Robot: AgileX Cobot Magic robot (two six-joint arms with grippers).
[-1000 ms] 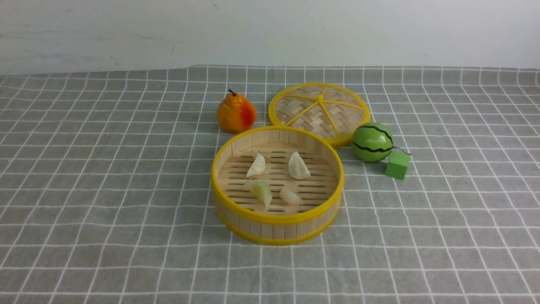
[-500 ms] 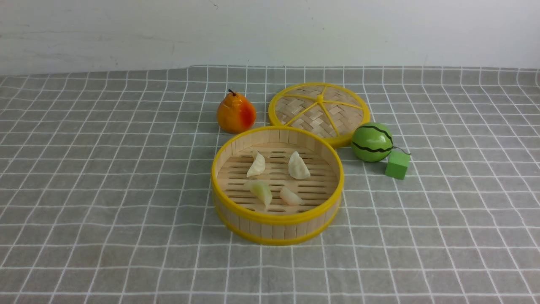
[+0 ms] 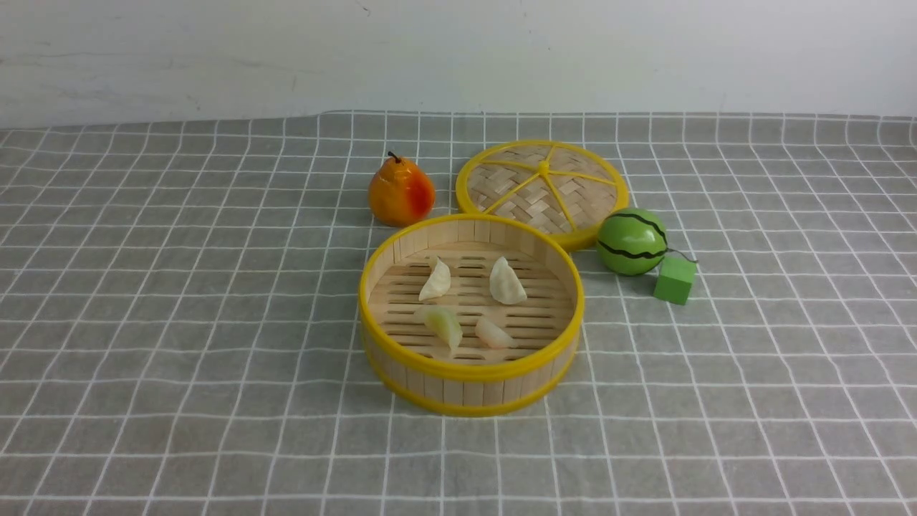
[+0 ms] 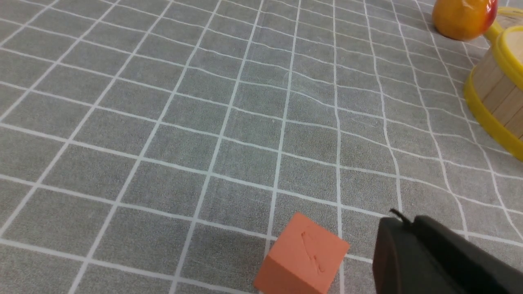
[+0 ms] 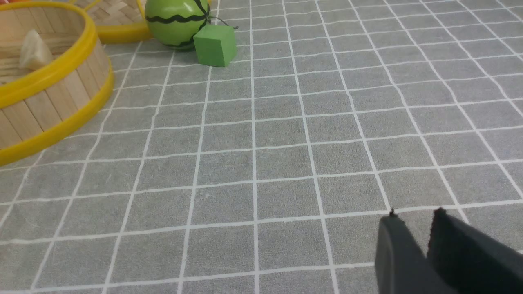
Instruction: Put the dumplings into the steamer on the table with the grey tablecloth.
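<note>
Dumplings (image 3: 507,283), all four, lay inside the bamboo steamer (image 3: 473,373), so the placing looked finished. They sat ahead of both arms: rightward from the left gripper (image 4: 406,222), leftward from the right gripper (image 5: 416,222); which was nearer, I couldn't tell. The two whitish ones ran mostly fore-and-aft, far ends leaning together; the greenish one (image 3: 444,326) and pinkish one (image 3: 494,334) slanted, near ends rightward. The right jaws stood slightly parted, holding nothing; the left's opening was unclear, with nothing visible in its grip.
</note>
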